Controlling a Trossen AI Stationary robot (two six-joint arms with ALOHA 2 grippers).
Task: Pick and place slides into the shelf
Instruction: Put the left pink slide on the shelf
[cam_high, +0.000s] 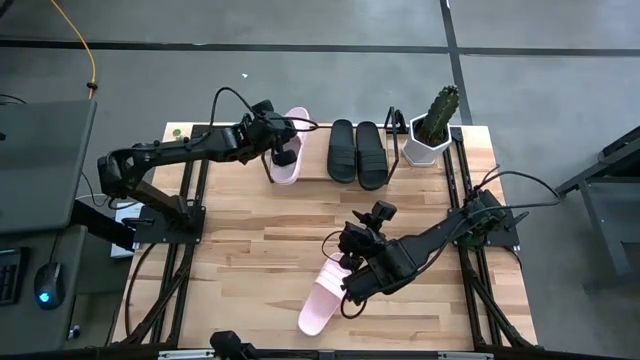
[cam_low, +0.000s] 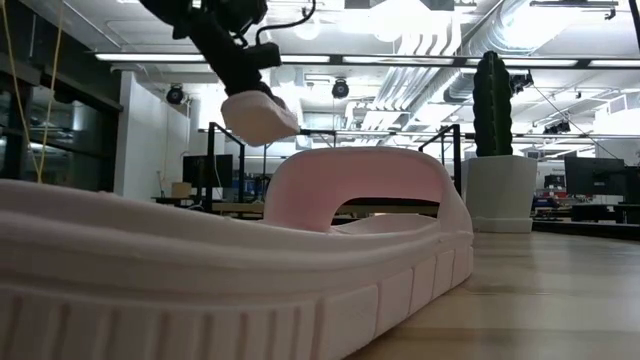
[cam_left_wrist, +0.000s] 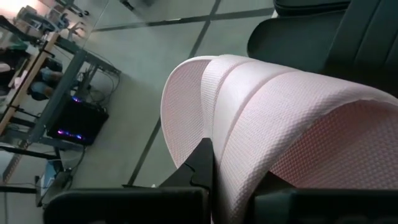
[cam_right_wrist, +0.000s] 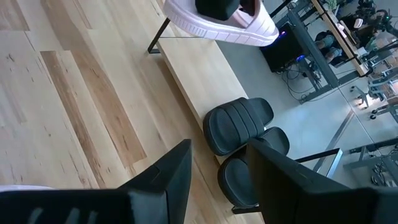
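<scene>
My left hand (cam_high: 281, 146) pinches a pale pink foam slide (cam_high: 289, 148) with a wide, finely textured strap, held over the light wooden shelf (cam_high: 312, 168); two black ribbed slides (cam_high: 356, 153) sit just beside it. My right hand (cam_high: 352, 268) hovers, fingers partly open, above the second pink slide (cam_high: 322, 303) on the desk (cam_high: 250, 250).

The surface (cam_high: 250, 230) is pale wood with visible grain and a smooth matt finish. The pink slides (cam_left_wrist: 292, 130) look like soft foam, with a fine dimpled texture underfoot; the black slides (cam_right_wrist: 239, 124) appear matt, ribbed rubber.
</scene>
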